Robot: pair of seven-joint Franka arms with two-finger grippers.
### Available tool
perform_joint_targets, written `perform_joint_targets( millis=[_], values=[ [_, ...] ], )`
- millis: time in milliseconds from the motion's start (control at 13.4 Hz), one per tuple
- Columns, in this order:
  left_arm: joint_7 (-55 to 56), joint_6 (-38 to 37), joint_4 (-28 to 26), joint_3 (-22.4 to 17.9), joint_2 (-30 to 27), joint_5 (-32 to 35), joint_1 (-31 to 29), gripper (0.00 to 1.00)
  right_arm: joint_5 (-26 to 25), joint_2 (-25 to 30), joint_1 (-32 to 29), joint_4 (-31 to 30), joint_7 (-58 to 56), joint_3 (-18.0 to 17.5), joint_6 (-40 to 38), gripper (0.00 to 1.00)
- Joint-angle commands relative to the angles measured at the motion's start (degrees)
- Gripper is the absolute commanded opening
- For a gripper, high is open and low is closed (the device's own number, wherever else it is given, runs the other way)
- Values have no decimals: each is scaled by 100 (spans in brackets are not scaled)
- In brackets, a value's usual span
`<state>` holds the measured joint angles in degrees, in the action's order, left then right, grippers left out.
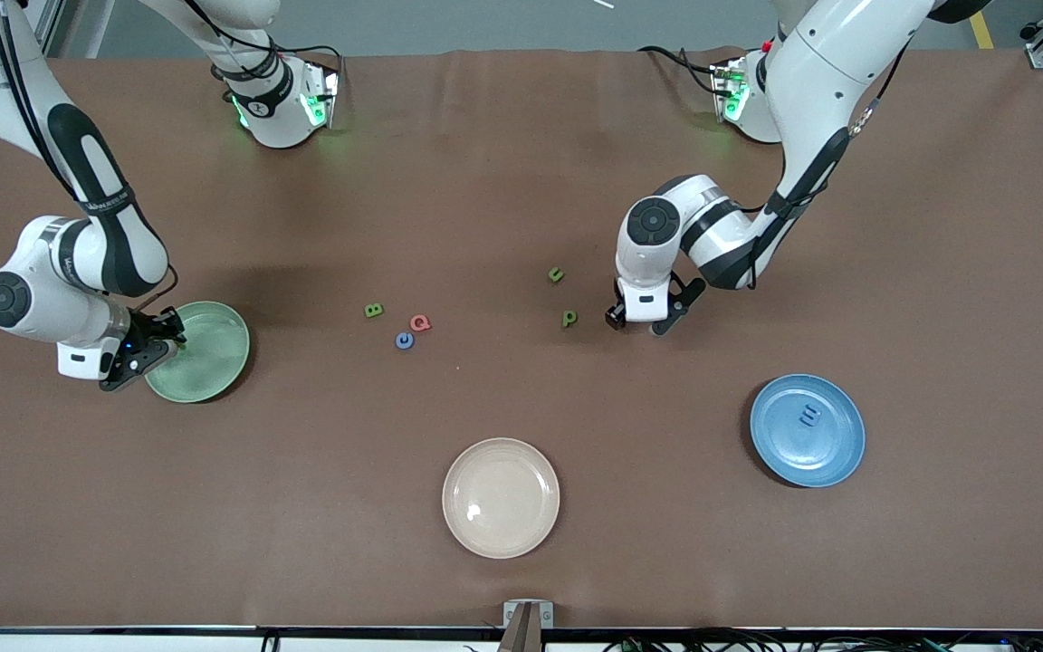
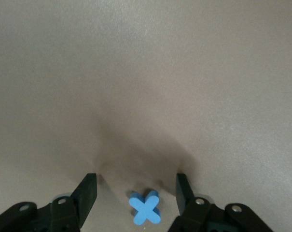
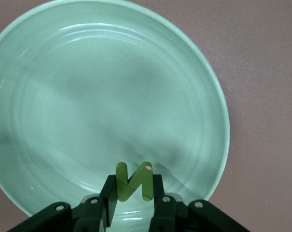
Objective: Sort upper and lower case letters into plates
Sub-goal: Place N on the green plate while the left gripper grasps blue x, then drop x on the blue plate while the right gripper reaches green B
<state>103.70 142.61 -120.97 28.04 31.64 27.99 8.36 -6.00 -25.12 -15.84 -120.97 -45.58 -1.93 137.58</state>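
Observation:
My right gripper is shut on a green letter N and holds it over the rim of the pale mint green plate, which fills the right wrist view. My left gripper is open, low over the table, with a blue x lying between its fingers; the x is hidden in the front view. The blue plate holds a blue E. Loose on the table are a green B, red Q, blue c, green u and green p.
A cream-white plate sits near the front camera's edge of the table, mid-width. The brown table cover is bare between the arms' bases and the letters.

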Motion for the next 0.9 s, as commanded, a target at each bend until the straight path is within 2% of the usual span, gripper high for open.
perform_joint_targets(
  millis=[0, 224, 299, 374, 448, 598, 747, 822],
  values=[
    [334, 82, -84, 17, -9, 128, 52, 69, -95, 69, -130, 3, 23, -132, -21, 98],
    [589, 222, -84, 17, 53, 137, 157, 64, -60, 454, -68, 47, 120, -193, -178, 99],
    [642, 293, -111, 17, 53, 128, 166, 59, -34, 621, 19, 56, 120, -228, -292, 99],
    [660, 319, -119, 34, 53, 137, 166, 50, -16, 814, 176, 47, 233, -237, -389, 99],
    [660, 320, -128, 34, 53, 128, 166, 37, -7, 990, 361, 47, 634, -238, -599, 99],
    [660, 320, -85, 26, 35, 128, 149, 1, 2, 1412, 931, 21, 1766, -238, -1266, 100],
    [546, 311, 55, 26, -44, 163, 61, 0, 72, 1720, 1537, -23, 3136, -246, -1733, 100],
    [476, 267, 265, 0, -44, 163, 17, 0, 333, 1808, 1897, -23, 3804, -238, -1944, 100]
  ],
)
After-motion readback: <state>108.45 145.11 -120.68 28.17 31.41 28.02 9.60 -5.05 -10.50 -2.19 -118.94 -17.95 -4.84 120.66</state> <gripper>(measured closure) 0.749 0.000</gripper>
